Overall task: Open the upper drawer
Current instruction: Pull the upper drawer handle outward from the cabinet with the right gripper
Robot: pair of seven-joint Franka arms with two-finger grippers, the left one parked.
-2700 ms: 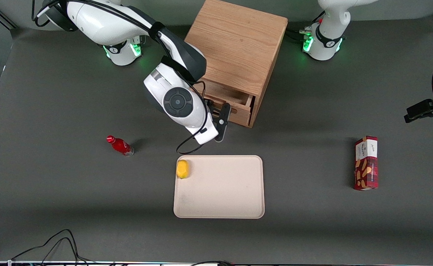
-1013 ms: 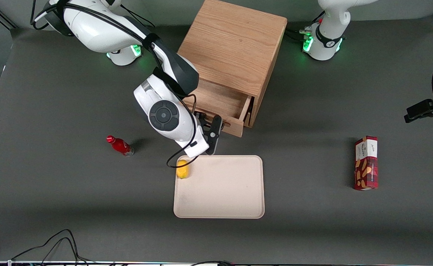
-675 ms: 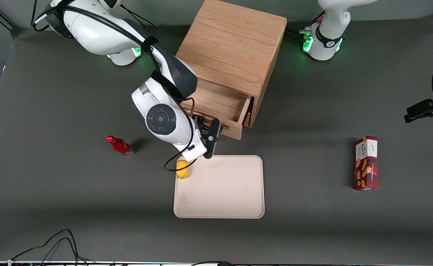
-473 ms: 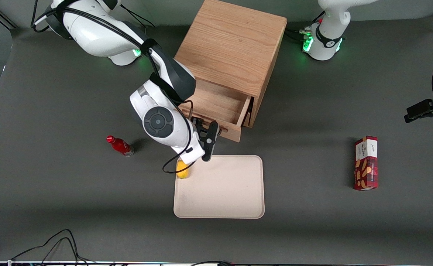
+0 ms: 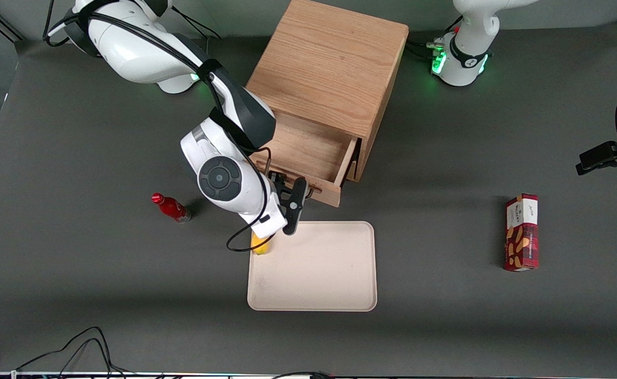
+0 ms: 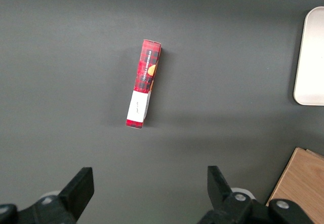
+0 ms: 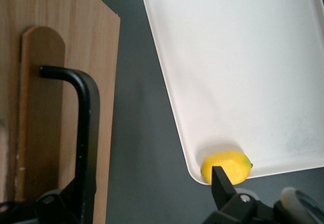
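**Upper drawer drawn further out; opening close to complete**

Finds upper drawer (image 5: 308, 150) pulled further out of wooden cabinet (image 5: 329, 63) than a few seconds ago, with cabinet turned slightly on the table (image 5: 77, 131). Sits mid-way along the table edge farthest from the front camera. Judges task largely done, with little travel left.

Places gripper (image 7: 136, 203) at black bar handle (image 7: 86, 112), fingers spread, bar just inside one finger: hooked, not pinched.

Shows bare wood on visible drawer floor; rest hidden under right arm (image 5: 219, 179). Records one lemon (image 7: 226, 165) in a corner of cream tray (image 5: 319, 263).
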